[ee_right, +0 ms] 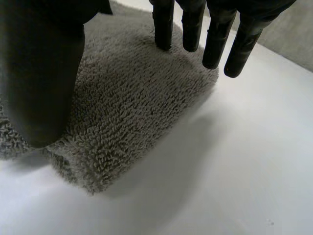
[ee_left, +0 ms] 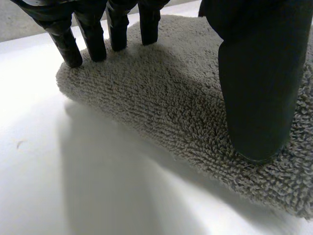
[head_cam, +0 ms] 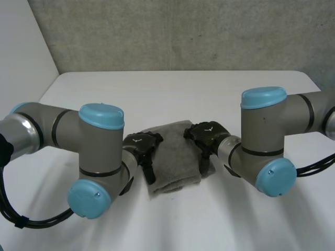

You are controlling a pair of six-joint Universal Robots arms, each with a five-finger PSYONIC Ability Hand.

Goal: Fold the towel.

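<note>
We count one folded grey towel (head_cam: 172, 157) on the white worktop (head_cam: 209, 225), set between two hands. The left hand (head_cam: 141, 146) rests on its left edge and the right hand (head_cam: 207, 137) on its right edge, both with straight fingers and thumb pressing the pile, gripping nothing.

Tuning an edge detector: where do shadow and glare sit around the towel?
Left wrist view: a soft shadow runs along the edge of the folded grey terry towel on the white table, which glares bright beside the black left hand. Right wrist view: a similar shadow beside the towel's corner. Head view: even light, towel clearly darker than the table.
</note>
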